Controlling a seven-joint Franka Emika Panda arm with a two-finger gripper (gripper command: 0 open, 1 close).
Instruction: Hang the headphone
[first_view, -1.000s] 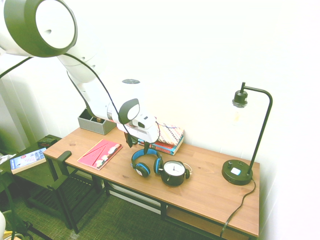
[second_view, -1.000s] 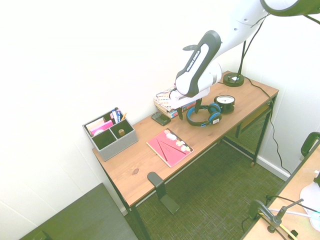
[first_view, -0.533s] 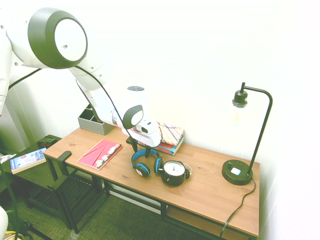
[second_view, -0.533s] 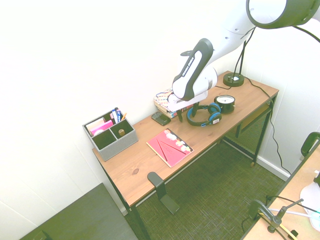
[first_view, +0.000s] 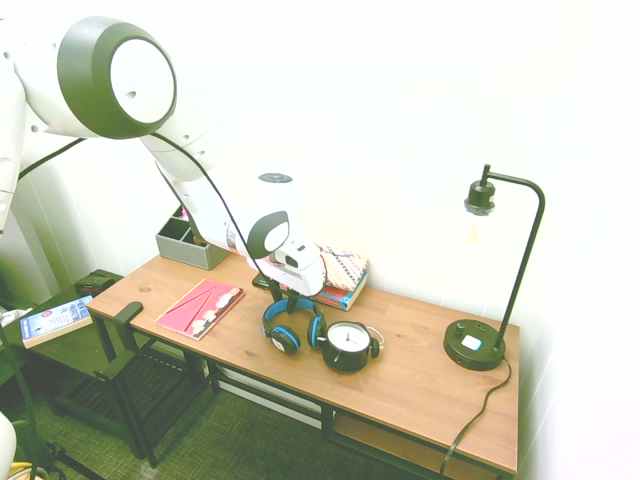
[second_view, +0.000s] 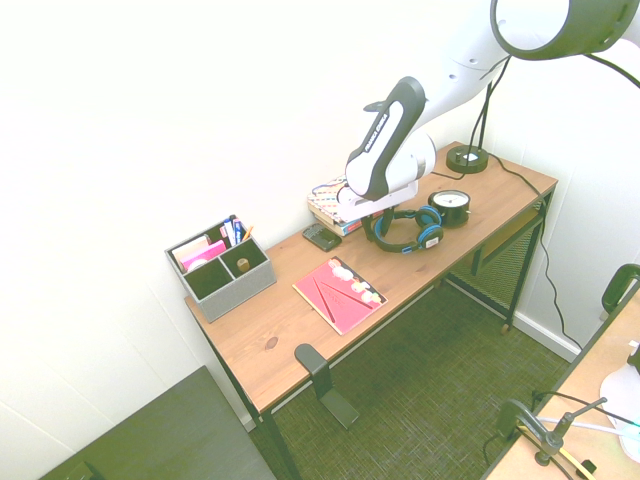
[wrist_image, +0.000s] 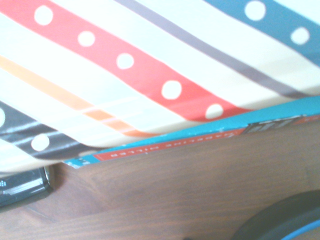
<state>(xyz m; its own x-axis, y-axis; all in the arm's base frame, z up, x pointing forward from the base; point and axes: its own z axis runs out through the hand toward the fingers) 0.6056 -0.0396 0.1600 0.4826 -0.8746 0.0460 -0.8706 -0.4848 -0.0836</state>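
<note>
Second exterior view: the gripper (second_view: 378, 229), partly open with no firm hold visible, is hanging at the headband end of the headphone (second_view: 431, 240), cups pointing clockward.

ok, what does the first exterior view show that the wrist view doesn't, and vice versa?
Only first exterior: desk lamp, alarm clock, red notebook, gray organizer.
Only wrist: author lettering legible on the book spine.
Both: patterned cover, wooden desktop, headphone, just its dark, blue-edged curve in the wrist view.
</note>
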